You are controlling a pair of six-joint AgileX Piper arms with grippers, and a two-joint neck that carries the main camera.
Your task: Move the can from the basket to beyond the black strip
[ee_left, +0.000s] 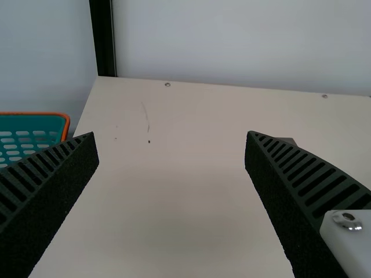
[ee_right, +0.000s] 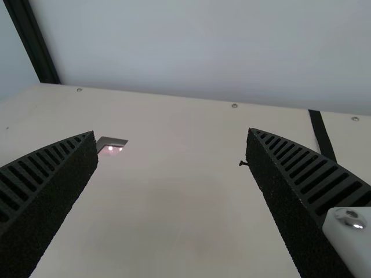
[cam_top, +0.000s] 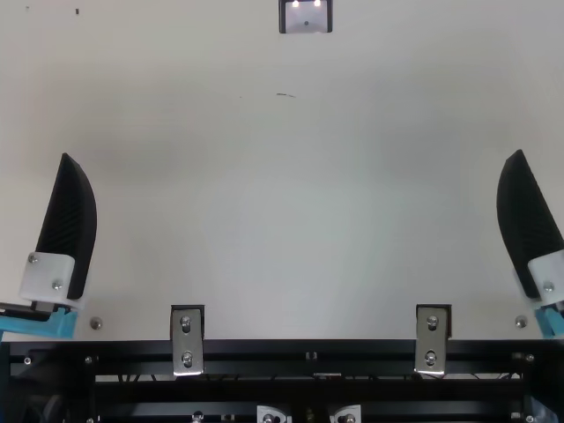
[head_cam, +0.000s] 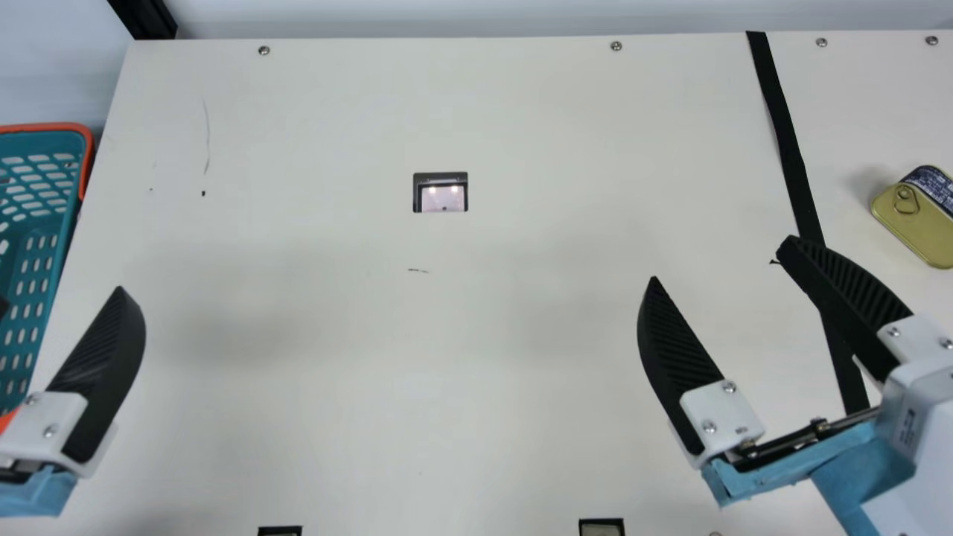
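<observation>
Already saw the can (head_cam: 916,223) lying on the tabletop (head_cam: 484,357) beyond the black strip (head_cam: 789,152); had left pincer (ee_left: 169,136) and right pincer (head_cam: 718,262) wide open, gripping nothing. Risked, probably, just a nudge toward the black strip from some needless low swing.

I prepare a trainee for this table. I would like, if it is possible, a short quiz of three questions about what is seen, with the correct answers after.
1. Multiple choice. In the main view, where is the can with respect to the black strip?
a) on top of it
b) to the right of it
c) to the left of it

2. True or false. The right gripper has its two fingers apart and holds nothing.

3. Fill in the missing word. The basket is teal, and its rim is ______.

Key: 1 b; 2 true; 3 orange.
</observation>
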